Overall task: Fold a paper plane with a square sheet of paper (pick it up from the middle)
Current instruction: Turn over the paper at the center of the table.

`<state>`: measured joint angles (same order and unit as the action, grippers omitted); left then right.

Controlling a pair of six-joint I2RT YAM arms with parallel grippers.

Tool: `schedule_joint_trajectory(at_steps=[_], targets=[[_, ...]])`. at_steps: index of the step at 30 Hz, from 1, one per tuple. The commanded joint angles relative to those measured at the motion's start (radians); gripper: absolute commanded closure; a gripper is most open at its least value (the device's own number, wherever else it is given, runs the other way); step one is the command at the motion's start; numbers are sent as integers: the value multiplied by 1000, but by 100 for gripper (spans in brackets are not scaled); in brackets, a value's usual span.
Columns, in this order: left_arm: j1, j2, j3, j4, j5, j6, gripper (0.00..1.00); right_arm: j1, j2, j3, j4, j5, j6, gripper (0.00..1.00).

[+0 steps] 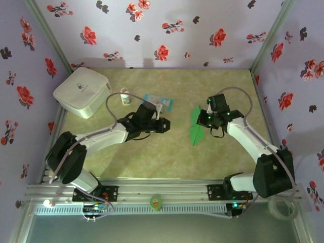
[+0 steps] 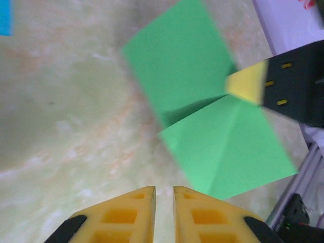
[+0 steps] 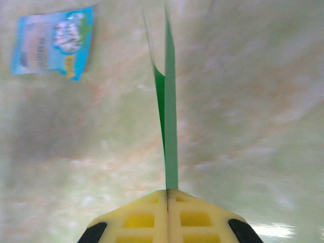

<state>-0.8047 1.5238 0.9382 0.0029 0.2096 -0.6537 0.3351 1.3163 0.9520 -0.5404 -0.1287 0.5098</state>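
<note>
The square sheet of paper [image 1: 196, 132] is bright green and bent along a crease into two flaps, standing up off the table right of centre. My right gripper [image 1: 202, 119] is shut on it at the crease. In the right wrist view the sheet [image 3: 171, 101] runs edge-on straight out of the shut right gripper [image 3: 167, 191]. From the left wrist the sheet [image 2: 182, 66] spreads as two flaps, with a yellow right fingertip [image 2: 246, 86] at the fold. My left gripper [image 1: 167, 125] hangs to the left of the paper, apart from it. This left gripper [image 2: 164, 191] is open by a narrow gap, holding nothing.
A blue-and-white packet [image 1: 161, 103] lies behind the left gripper, also in the right wrist view as a packet [image 3: 54, 43]. A small bottle [image 1: 124, 96] and a white box [image 1: 82, 91] sit at the back left. Flowered walls enclose the table.
</note>
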Motion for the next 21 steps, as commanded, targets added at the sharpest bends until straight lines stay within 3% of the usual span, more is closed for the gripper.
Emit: schedule_joint_trajectory(at_steps=[1,5,13,16,21], targets=[[34,-95,-97,59,-150,-59,82,88,14,100,-338,410,-118,97],[76,-220,-222,93,-239,-136,80,211,107,190,-433,649,-86,96],[123,-472,-371,-4,-411,-223,77,437,401,355,-444,774,-18,96],[128,-552,-402,-54,-445,-238,77,508,555,479,-491,779,12,96],[132,-633,-420,-122,-467,-245,76,583,701,620,-434,580,4,92]])
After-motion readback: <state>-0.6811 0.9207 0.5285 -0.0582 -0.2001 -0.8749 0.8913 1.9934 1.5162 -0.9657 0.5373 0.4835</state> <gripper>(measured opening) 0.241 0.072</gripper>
